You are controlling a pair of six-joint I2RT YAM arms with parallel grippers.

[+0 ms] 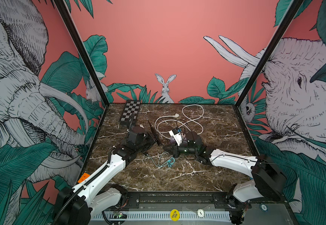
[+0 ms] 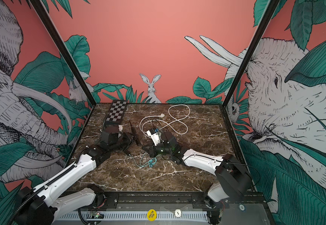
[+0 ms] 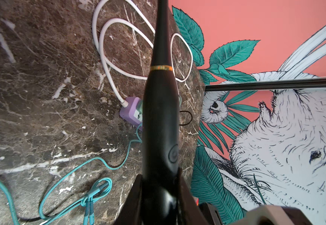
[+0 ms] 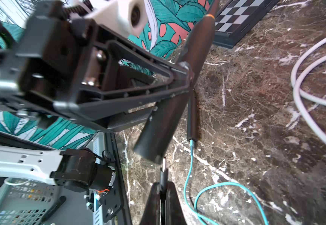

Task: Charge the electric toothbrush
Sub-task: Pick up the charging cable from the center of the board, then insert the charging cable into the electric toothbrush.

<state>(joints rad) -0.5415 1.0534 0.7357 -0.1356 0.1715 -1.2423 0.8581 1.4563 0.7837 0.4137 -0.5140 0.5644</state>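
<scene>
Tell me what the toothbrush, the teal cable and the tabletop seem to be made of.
Toothbrush: probably black plastic, smooth satin finish with soft highlights; gold band looks metallic.
Teal cable: flexible, matte, likely rubbery or braided sheath; too fine to tell.
Tabletop: smooth brown marble look with white veins, stone or printed laminate.

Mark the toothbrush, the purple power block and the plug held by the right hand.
toothbrush (image 3: 160,120), left wrist view, mid-handle.
purple power block (image 3: 128,113), left wrist view, its side face.
plug (image 4: 163,175), right wrist view, black body behind the metal tip.
</scene>
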